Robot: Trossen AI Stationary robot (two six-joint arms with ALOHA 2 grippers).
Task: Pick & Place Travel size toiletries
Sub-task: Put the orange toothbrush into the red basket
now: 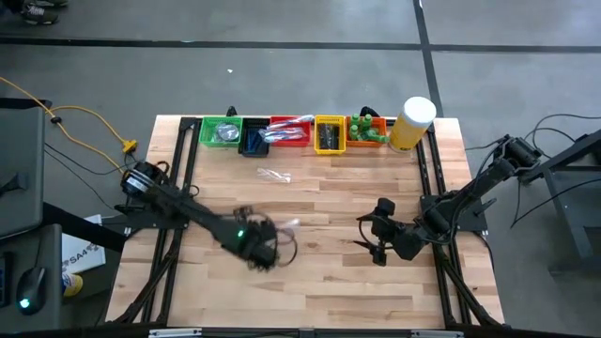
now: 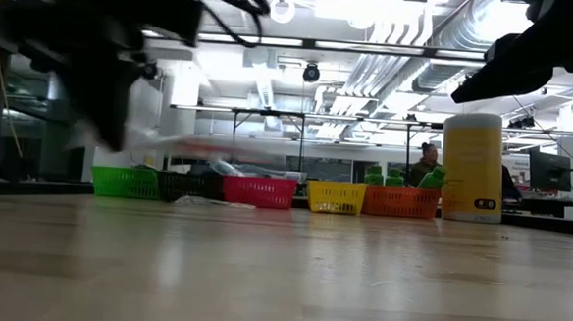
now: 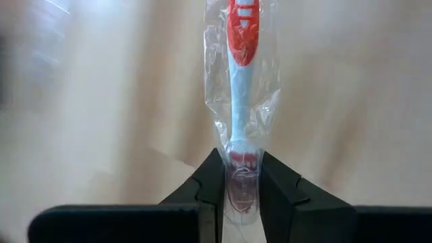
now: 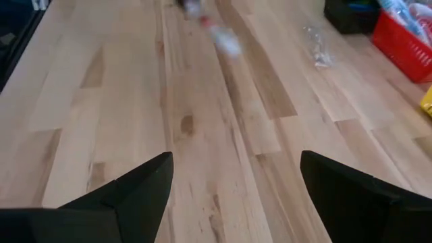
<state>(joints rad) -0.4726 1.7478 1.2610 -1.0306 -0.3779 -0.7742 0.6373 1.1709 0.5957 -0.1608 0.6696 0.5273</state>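
Bins (image 1: 282, 134) are lining the table's far edge beside a pale-yellow cylinder (image 1: 412, 123), a clear-wrapped piece (image 1: 273, 176) lying before them. Left gripper (image 3: 240, 192) is clamping a wrapped toothbrush (image 3: 239, 88) mid-table; right gripper (image 4: 235, 179) is hovering, fingers apart, over bare wood

The pale wooden plank surface (image 1: 319, 282) carries a row of small rectangular plastic bins along its far edge: green (image 1: 221, 132), dark blue (image 1: 254, 140), red (image 1: 290, 131), yellow (image 1: 329, 135) and orange (image 1: 368, 131). A large pale-yellow cylinder with a white lid (image 1: 413, 123) stands beside the orange bin. A clear-wrapped piece (image 1: 273, 175) lies near the bins. The left tool (image 1: 266, 240) is at the centre-left, the right tool (image 1: 377, 233) at the centre-right, well apart.
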